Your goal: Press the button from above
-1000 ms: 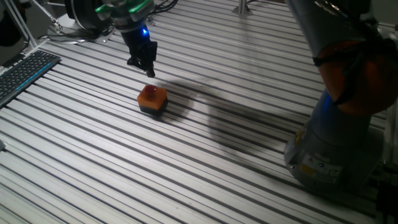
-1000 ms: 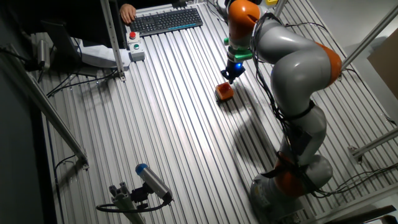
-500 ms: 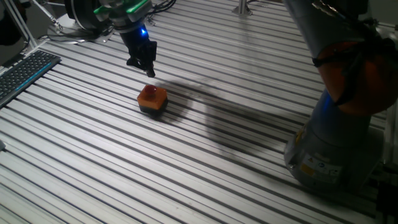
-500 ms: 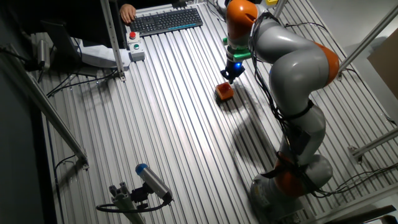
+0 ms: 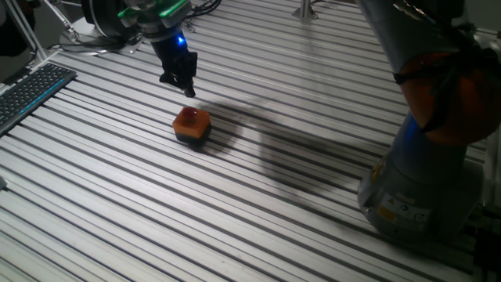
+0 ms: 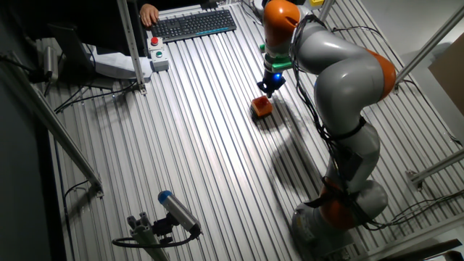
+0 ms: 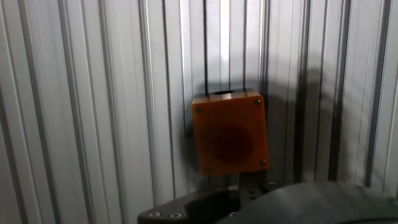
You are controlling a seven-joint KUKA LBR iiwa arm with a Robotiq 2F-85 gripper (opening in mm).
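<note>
The button point(image 5: 188, 117) is a small red dome on a square orange box with a dark base, standing on the slatted metal table. It also shows in the other fixed view point(image 6: 262, 106) and in the hand view point(image 7: 231, 142), seen from above, a little right of centre. My gripper point(image 5: 186, 88) hangs a short way above the button, slightly behind it, and does not touch it. It also shows in the other fixed view point(image 6: 267, 90). The fingertips look dark and narrow; no view shows a gap or contact between them.
The robot's grey and orange base point(image 5: 423, 180) stands at the right. A keyboard point(image 5: 27, 94) lies at the left edge. In the other fixed view, a second red button box point(image 6: 156, 51) and a person's hand point(image 6: 149, 13) are at the far side, and a camera-like device is mounted on a post at the near end.
</note>
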